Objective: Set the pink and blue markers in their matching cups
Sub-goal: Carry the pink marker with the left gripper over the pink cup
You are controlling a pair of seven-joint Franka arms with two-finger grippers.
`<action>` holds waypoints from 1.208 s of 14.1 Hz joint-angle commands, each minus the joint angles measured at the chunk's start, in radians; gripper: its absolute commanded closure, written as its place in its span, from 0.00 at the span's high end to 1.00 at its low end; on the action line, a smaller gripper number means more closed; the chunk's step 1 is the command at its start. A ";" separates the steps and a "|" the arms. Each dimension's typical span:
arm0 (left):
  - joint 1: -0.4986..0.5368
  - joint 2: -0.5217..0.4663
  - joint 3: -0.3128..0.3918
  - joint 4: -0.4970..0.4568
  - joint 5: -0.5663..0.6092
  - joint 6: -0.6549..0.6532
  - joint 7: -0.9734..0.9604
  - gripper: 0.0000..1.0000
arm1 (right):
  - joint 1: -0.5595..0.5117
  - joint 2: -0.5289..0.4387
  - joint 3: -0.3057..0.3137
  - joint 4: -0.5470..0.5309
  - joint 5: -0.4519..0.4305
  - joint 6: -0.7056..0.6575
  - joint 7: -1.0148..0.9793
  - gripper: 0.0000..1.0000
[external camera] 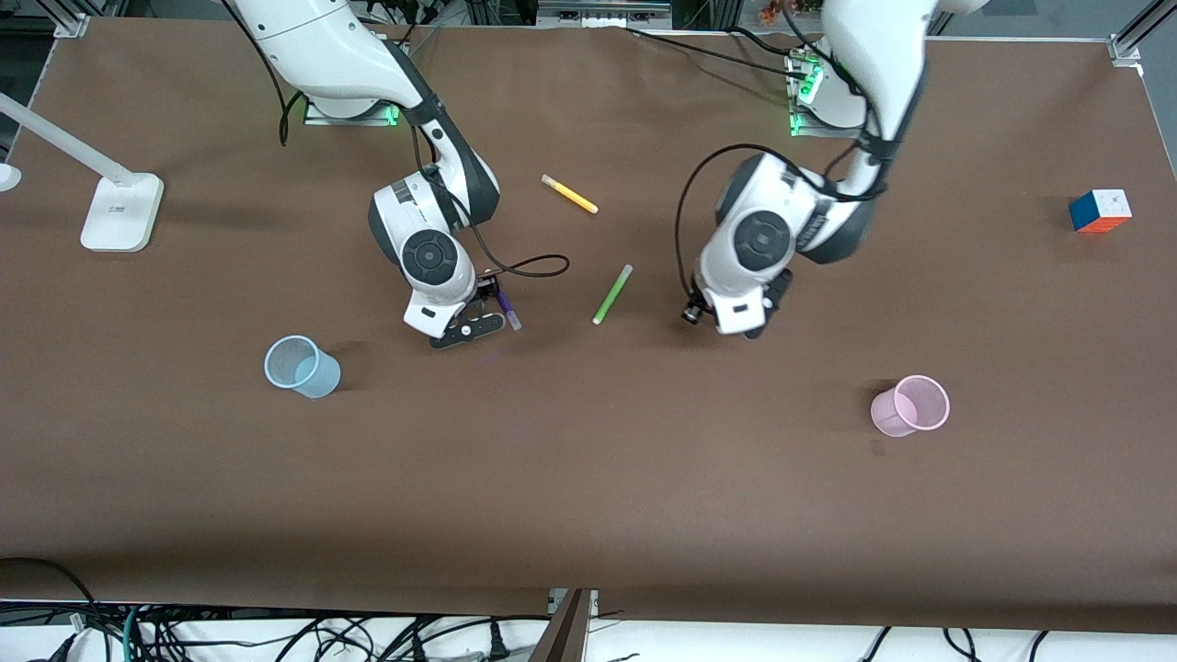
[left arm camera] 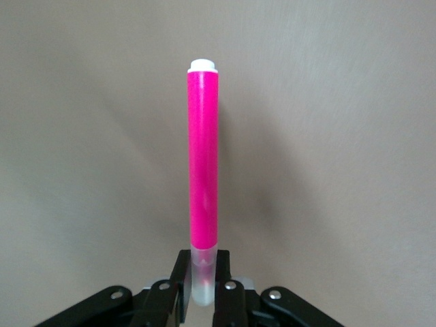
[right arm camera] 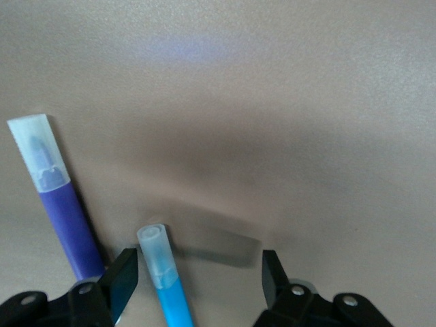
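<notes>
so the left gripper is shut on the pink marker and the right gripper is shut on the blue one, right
Not quite. The left gripper is shut on the pink marker, but the right wrist view shows the right gripper open, its fingers apart with the blue marker between them and not clamped.

My left gripper [left arm camera: 202,289] has its two black fingers [left arm camera: 178,289] closed against the pale, see-through cap of the pink marker [left arm camera: 204,160]. The marker runs straight out from between my fingertips, its hot-pink body long and even, ending in a small white plug at the end away from me. Under it lies the plain brown table [left arm camera: 340,136], and the marker's soft shadow falls just beside it.
</notes>
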 commanded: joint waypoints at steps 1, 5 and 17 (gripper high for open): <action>0.128 0.006 -0.015 0.161 -0.026 -0.221 0.153 0.00 | 0.013 -0.005 -0.008 -0.017 0.000 0.019 -0.001 0.80; 0.309 0.012 -0.014 0.283 -0.135 -0.420 0.364 0.00 | 0.014 -0.005 -0.008 -0.015 -0.001 0.019 -0.001 0.78; 0.722 0.154 -0.014 0.412 -0.432 -0.561 0.799 0.01 | 0.033 -0.005 -0.008 -0.009 0.000 0.019 -0.001 0.04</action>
